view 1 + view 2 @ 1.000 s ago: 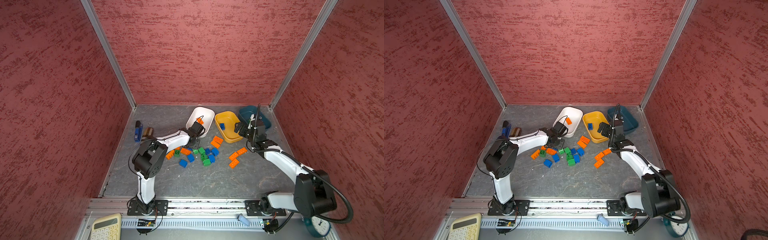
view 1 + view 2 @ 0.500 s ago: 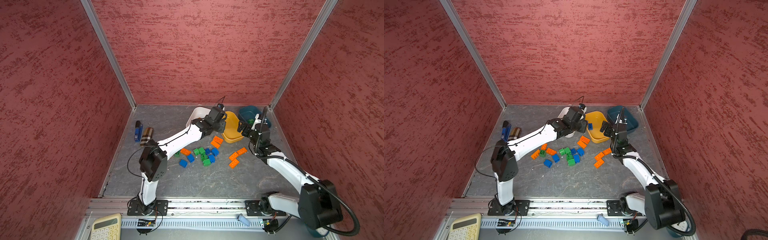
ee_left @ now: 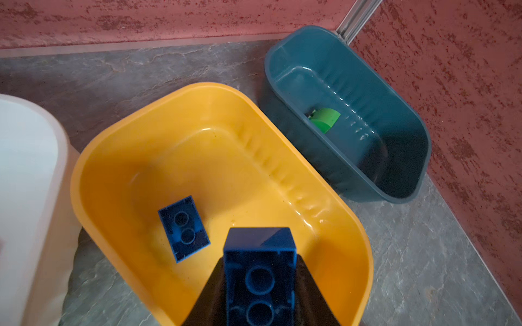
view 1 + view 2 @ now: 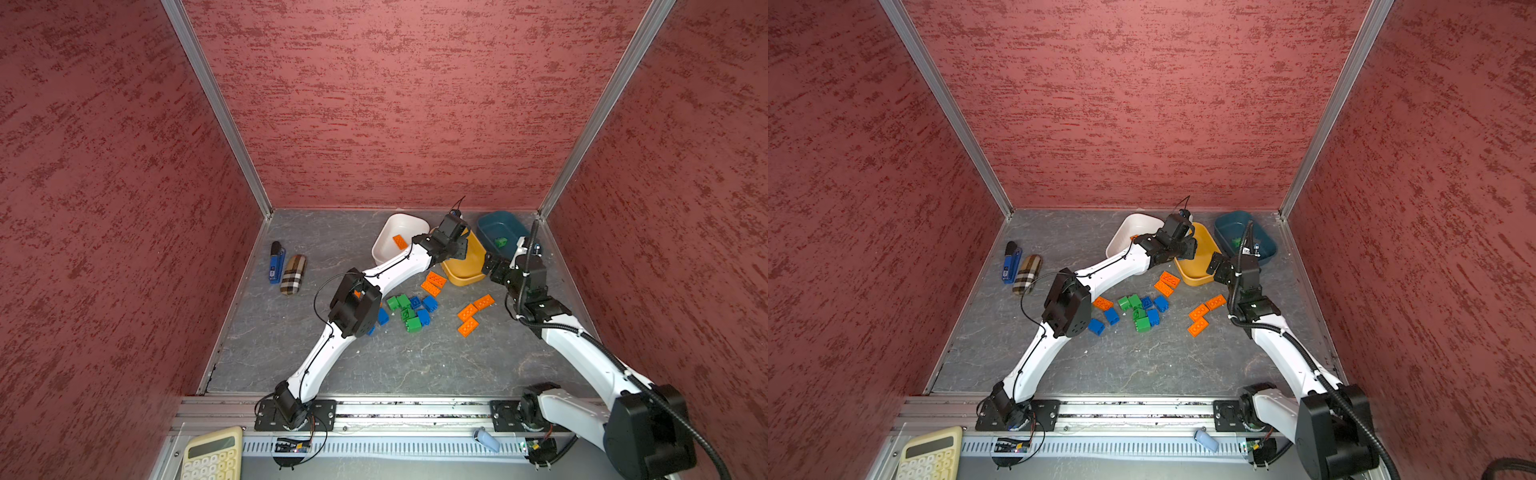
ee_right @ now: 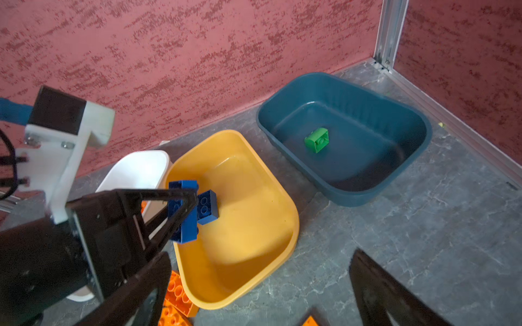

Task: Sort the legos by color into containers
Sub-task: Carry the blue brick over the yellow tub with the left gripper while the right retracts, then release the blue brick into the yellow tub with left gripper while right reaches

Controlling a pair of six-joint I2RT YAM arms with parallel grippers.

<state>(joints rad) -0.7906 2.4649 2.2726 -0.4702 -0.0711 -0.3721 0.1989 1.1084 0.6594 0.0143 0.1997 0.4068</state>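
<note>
Left wrist view: I see the left gripper (image 3: 260,254) clamped on a blue brick (image 3: 260,282) over the yellow tub (image 3: 93,158), where a second blue brick (image 3: 183,228) lies. Green brick (image 3: 324,120) in the teal tub (image 3: 395,194), orange brick (image 4: 400,242) in the white tub (image 4: 384,245). Right gripper (image 5: 261,255) spread wide, empty, beside the yellow tub. Other legos (image 4: 409,309) loose on the floor

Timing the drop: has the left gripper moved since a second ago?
Yes. The left gripper, shut on a chunky blue plastic brick, swung rightward from the near end of the white plastic tub to above the mustard yellow plastic tub.
</note>
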